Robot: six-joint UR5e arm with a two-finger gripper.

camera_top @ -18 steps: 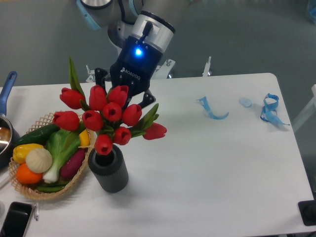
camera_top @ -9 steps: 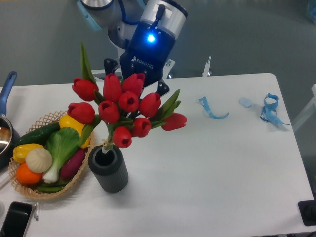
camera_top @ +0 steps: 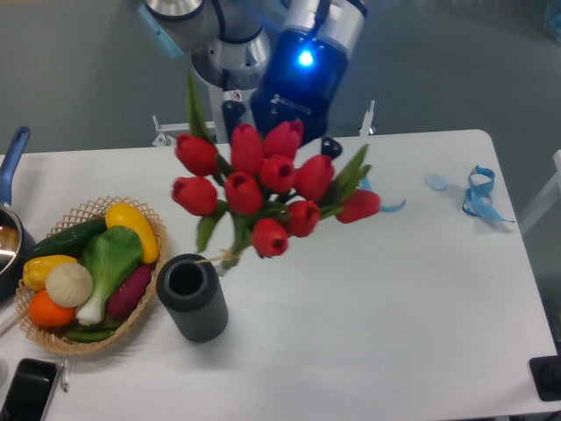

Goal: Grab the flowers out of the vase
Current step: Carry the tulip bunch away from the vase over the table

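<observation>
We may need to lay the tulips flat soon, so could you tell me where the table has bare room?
The widest bare patch is right of the vase, running to the right edge, below the blue ribbons. A smaller strip lies along the back left, behind the basket. The left side is crowded: basket, pot and phone. The flowers hang held over the middle.

Flowers: red tulip heads, green stems and long green leaves.
Vase: dark grey, ribbed side, black mouth.
Tool: black fingers; body above it washed in blue light, with a bright blue-white lamp.
Table: plain white.
Wicker basket, at 9 o'clock of the vase: tan weave; holds yellow, green, orange, purple and cream vegetables.
Ribbons, at 2 o'clock on the table: light blue.
Pan handle, far left: blue.
</observation>
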